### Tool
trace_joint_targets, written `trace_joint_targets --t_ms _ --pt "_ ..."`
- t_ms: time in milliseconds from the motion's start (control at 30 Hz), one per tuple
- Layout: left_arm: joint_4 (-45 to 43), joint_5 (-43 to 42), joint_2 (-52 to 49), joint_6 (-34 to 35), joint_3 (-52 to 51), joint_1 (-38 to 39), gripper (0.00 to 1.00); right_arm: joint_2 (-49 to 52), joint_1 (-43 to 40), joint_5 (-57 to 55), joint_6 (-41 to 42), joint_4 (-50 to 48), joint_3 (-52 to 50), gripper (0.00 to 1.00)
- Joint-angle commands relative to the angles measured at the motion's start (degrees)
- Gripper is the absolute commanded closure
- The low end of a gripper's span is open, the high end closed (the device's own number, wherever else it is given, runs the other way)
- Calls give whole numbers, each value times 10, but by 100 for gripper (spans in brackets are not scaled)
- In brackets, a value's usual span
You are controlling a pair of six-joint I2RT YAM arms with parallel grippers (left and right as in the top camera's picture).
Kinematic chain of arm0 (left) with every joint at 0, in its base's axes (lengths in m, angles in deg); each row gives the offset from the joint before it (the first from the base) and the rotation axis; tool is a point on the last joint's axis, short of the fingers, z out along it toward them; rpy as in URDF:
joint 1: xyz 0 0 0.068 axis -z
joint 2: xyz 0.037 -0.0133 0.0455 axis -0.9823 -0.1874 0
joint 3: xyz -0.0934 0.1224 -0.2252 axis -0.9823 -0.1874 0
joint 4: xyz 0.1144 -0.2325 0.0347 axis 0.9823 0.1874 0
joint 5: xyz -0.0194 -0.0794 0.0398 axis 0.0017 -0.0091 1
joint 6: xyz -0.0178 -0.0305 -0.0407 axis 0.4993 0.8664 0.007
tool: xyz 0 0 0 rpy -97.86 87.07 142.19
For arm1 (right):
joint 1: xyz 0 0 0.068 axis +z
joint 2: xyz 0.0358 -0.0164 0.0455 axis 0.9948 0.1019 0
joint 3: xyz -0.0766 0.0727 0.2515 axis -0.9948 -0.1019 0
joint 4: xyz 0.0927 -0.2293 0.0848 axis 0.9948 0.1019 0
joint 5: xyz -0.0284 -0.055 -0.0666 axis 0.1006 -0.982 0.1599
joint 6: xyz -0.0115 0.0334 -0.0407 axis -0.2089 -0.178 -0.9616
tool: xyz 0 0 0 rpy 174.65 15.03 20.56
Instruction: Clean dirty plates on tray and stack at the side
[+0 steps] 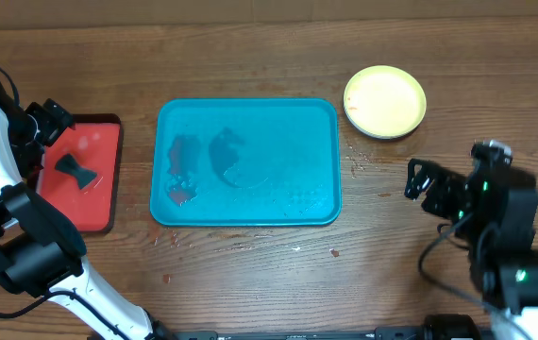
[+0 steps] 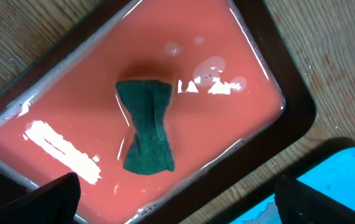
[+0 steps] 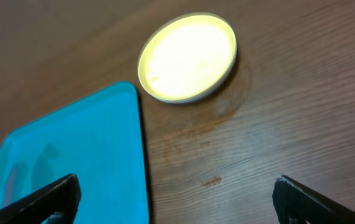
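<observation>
The teal tray [image 1: 293, 132] lies mid-table with red smears and wet marks on its left half and no plate on it. It also shows in the right wrist view [image 3: 71, 149] and the left wrist view [image 2: 349, 171]. A yellow-green plate [image 1: 385, 101] sits on the wood beyond the tray's far right corner, also in the right wrist view [image 3: 187, 57]. The white and light blue plates do not show. My left gripper [image 1: 50, 127] is open and empty above the red tray [image 2: 184, 199]. My right gripper [image 1: 418, 179] is open and empty over bare wood [image 3: 177, 199].
A red tray with a dark rim [image 1: 104, 203] at the left holds pinkish liquid and a dark green bow-shaped sponge [image 2: 146, 127], also in the overhead view [image 1: 76, 170]. Small red specks dot the wood near the teal tray's front and right edges.
</observation>
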Motion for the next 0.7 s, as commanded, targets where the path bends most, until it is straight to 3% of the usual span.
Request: trace_joint_targets --t_ms 0,233,667 --pt "0 -3 3 -7 6 4 0 -69 2 1 0 -59 -80 0" --pt "0 -3 3 -7 6 4 0 -193 2 9 0 -165 -212 0" --pt "0 -3 3 -7 6 4 0 -395 1 5 -14 -189 -329 0"
